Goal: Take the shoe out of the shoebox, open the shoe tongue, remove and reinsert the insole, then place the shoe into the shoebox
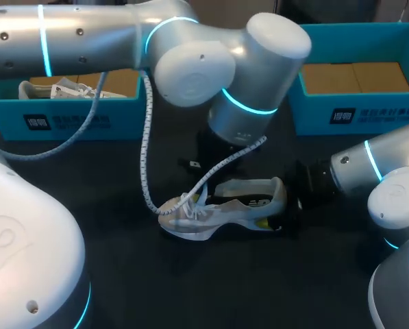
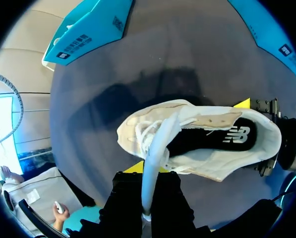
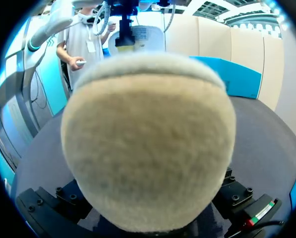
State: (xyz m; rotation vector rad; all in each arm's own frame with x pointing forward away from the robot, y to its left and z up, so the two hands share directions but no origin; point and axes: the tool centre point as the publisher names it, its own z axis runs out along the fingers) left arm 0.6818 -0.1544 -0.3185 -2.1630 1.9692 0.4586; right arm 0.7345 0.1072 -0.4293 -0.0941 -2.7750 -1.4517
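Note:
A white shoe [image 1: 225, 205] with a dark insole stands on the black table, toe to the left. My left arm [image 1: 245, 103] reaches over it and hides its own gripper in the head view. In the left wrist view my left gripper [image 2: 147, 173] is shut on the pale shoe tongue [image 2: 155, 148], which is drawn up out of the shoe [image 2: 212, 166]. My right gripper [image 1: 276, 205] is shut on the shoe at the heel, with one yellow fingertip [image 2: 243, 103] against its far side. The fuzzy heel [image 3: 148, 139] fills the right wrist view and hides the fingers.
A blue shoebox [image 1: 67, 123] at the back left holds another white shoe [image 1: 60, 89]. A second blue shoebox [image 1: 355, 116] at the back right shows only its cardboard floor. A grey cable [image 1: 146, 164] hangs from my left arm down beside the toe.

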